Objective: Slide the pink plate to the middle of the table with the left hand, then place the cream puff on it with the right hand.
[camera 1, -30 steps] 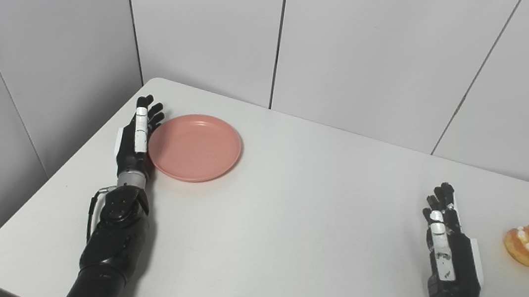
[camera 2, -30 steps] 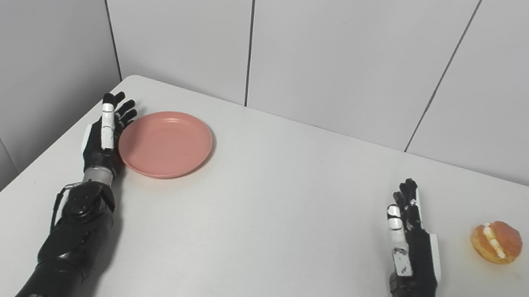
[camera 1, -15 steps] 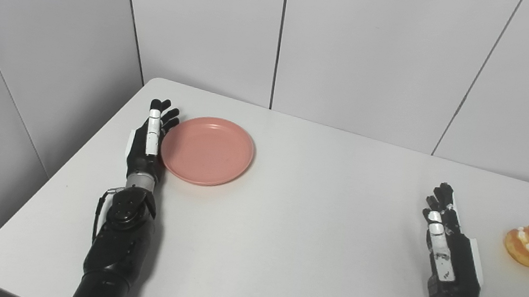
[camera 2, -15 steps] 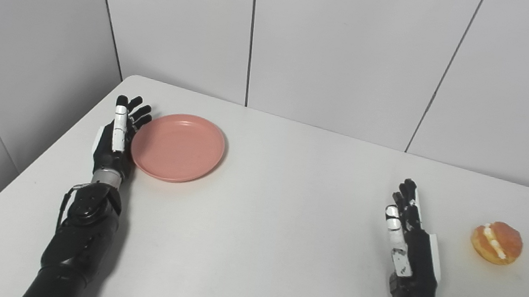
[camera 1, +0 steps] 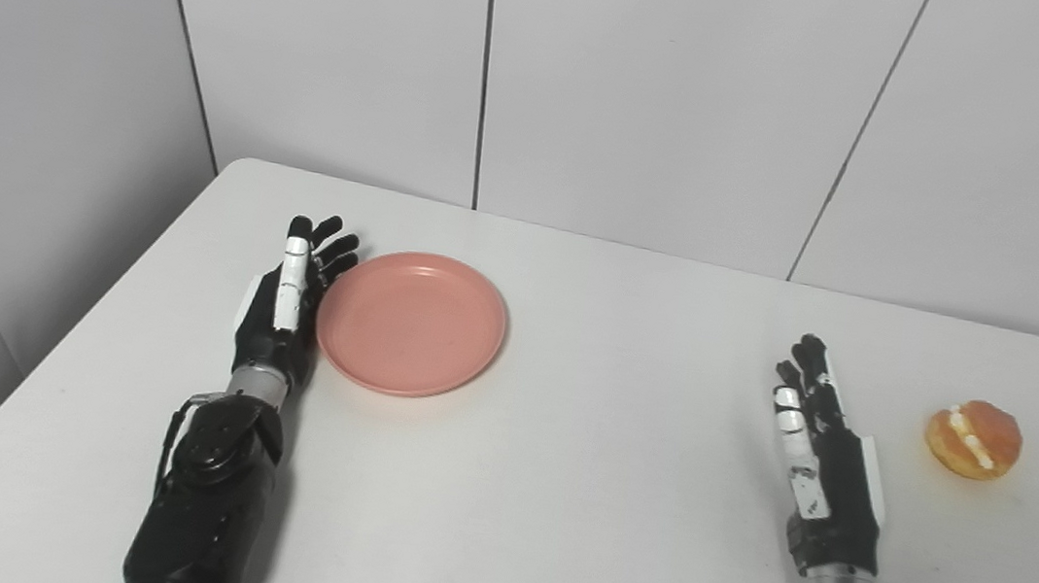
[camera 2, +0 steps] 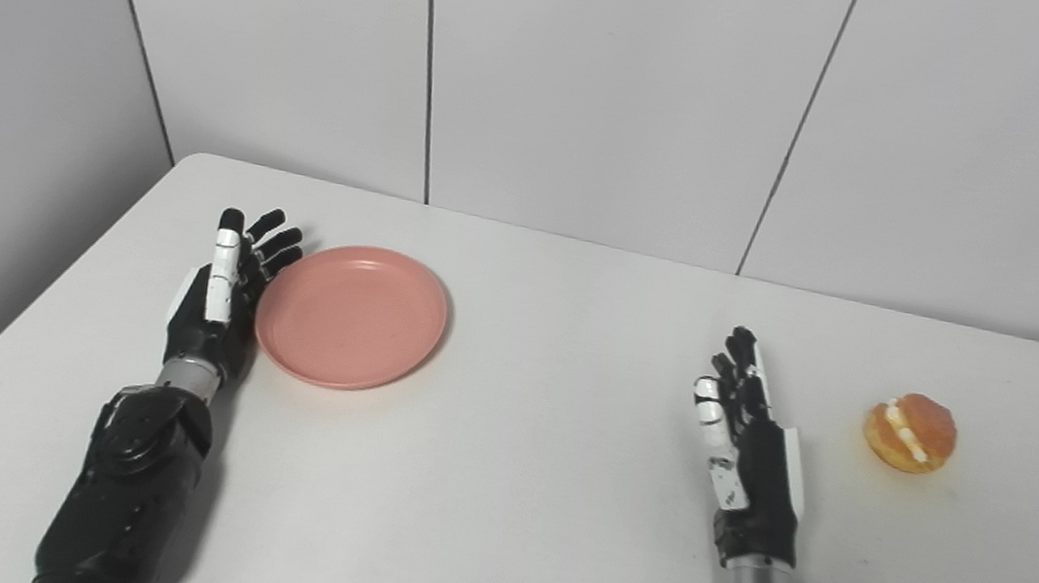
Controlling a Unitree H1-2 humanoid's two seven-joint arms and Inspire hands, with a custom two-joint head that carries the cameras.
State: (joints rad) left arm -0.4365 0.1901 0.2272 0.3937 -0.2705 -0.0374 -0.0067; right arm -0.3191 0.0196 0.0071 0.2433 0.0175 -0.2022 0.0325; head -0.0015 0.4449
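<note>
left arm comes in bottom-left, right arm bottom-right, both lying on the desk (camera 1: 551,530). right robot hand (camera 1: 820,443) rests edge-on near the right side, fingers straight and slightly apart, holding nothing. left robot hand (camera 1: 288,304) is also flat-open and empty, fingers spread, its palm side against the left rim of the plate (camera 1: 411,322), touching or all but touching; can't tell which.

key relation: plate lies directly right of the left robot hand, so a sideways push toward the right carries it to mid-desk. it sits left of centre, with open desk between it and the right robot hand. judgement: slide is under way, not finished.

plate: pink, round, shallow, raised rim, empty, matte. round, so no long axis to align; should slide easily but could rotate or slip off the fingers if pushed off-centre.

puff (camera 1: 973,438): far right, just right of and level with the fingers of the right robot hand, clearly apart from it. golden-brown, roundish, split with a white cream line running diagonally. right robot hand is much nearer it. looks soft; likely needs a light grasp.
</note>
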